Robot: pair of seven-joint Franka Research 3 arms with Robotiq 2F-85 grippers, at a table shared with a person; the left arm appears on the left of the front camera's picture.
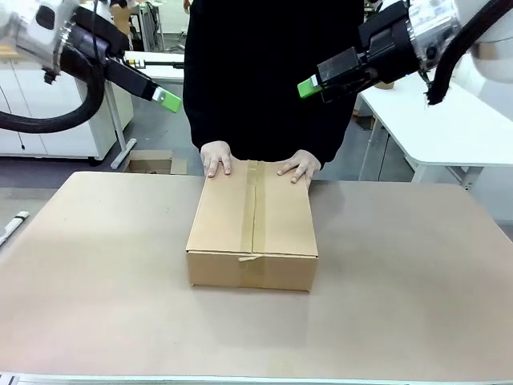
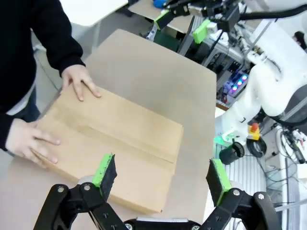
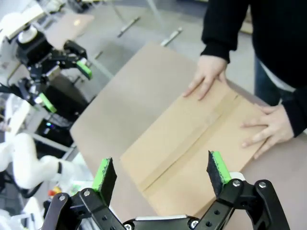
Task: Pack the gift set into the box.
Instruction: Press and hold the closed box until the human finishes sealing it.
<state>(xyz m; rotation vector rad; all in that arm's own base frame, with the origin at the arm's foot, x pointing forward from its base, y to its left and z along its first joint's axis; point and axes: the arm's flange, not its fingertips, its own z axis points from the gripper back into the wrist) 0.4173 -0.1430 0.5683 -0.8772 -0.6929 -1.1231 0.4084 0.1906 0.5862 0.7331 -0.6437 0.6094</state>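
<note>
The box [image 1: 252,228] lies shut in the middle of the table, its flaps down and a tape strip along the centre seam. A person in black presses both hands [image 1: 216,158] on its far end. The gift set is out of view. My left gripper [image 1: 167,99] hangs high at the upper left, away from the box. Its wrist view shows it open [image 2: 163,175] above the box [image 2: 115,139], holding nothing. My right gripper [image 1: 309,86] hovers high at the upper right. Its fingers stand wide open [image 3: 163,175] over the box [image 3: 192,143].
The tan table [image 1: 96,273] has bare surface on both sides of the box and in front of it. A white table [image 1: 449,128] stands behind at the right. A small open carton [image 1: 152,164] sits on the floor past the far edge.
</note>
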